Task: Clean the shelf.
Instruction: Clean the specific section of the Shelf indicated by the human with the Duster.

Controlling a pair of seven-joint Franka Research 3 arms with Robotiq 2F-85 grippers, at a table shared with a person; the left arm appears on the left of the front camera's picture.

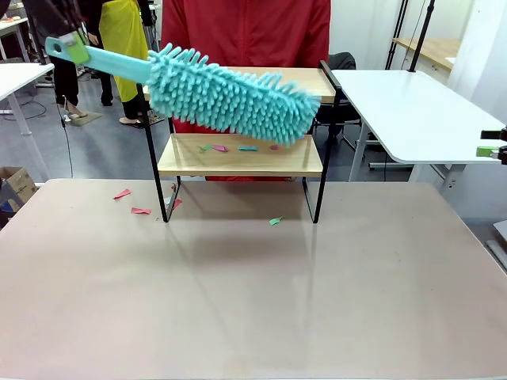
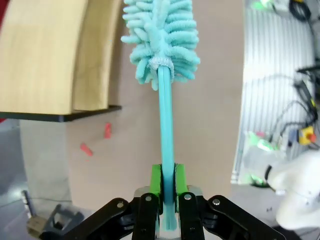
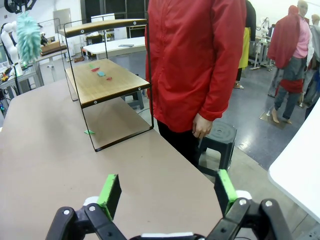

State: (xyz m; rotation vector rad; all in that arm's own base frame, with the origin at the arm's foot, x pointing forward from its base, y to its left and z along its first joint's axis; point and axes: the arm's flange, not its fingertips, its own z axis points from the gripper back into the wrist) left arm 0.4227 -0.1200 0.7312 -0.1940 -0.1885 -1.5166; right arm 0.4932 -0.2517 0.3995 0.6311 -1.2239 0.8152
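- Left gripper [image 2: 167,192]: I logged its green pads clamped on the handle of a teal duster [image 1: 230,99].
- Duster head: fluffy, slanted across the front of the shelf [image 1: 238,157] on my side; I could not tell whether it touched.
- Shelf: stood at the far side of the table [image 1: 253,301], just in front of a person in a red jacket [image 1: 245,32].
- Paper scraps [image 1: 238,147]: several on the lower board, more on the table by the shelf's legs.
- Right gripper [image 3: 167,192]: fingers spread wide, holding nothing, at the table's right end.

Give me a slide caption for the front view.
Robot's left hand holds a teal duster near the shelf, whose lower board carries coloured scraps.
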